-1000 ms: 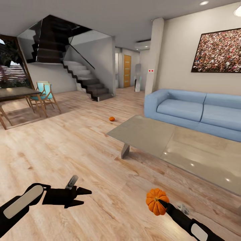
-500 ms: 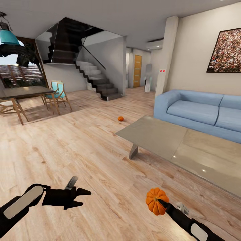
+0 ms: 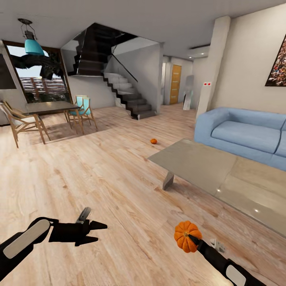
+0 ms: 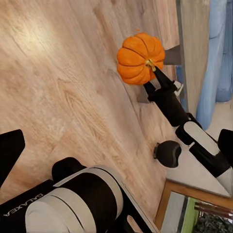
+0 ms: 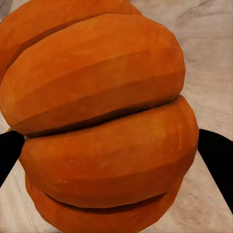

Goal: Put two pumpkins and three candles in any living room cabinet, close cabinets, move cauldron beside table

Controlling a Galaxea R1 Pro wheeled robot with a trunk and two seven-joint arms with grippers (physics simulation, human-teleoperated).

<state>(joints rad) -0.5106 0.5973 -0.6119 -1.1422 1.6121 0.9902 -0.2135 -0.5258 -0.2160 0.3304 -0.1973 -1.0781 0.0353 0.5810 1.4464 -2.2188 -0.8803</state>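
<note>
My right gripper (image 3: 190,239) is shut on an orange ribbed pumpkin (image 3: 186,236), held low over the wood floor in front of me. Close up, the pumpkin (image 5: 107,121) sits between the black fingers (image 5: 218,162). In the left wrist view this pumpkin (image 4: 141,58) shows at the tip of the right arm. A second, smaller pumpkin (image 3: 153,141) lies on the floor past the near end of the low grey-olive table (image 3: 198,163). My left gripper (image 3: 101,232) hangs open with nothing in it. The candles, cabinet and cauldron are out of view.
A blue sofa (image 3: 246,133) stands behind the coffee table at the right. A dining table (image 3: 51,106) with wooden chairs (image 3: 20,121) is at the far left, and a staircase (image 3: 127,93) rises at the back. Wide wood floor lies between.
The camera has turned left, so the whole room has slid to the right. Both arms keep their places in the view, and the pumpkin stays in the right gripper.
</note>
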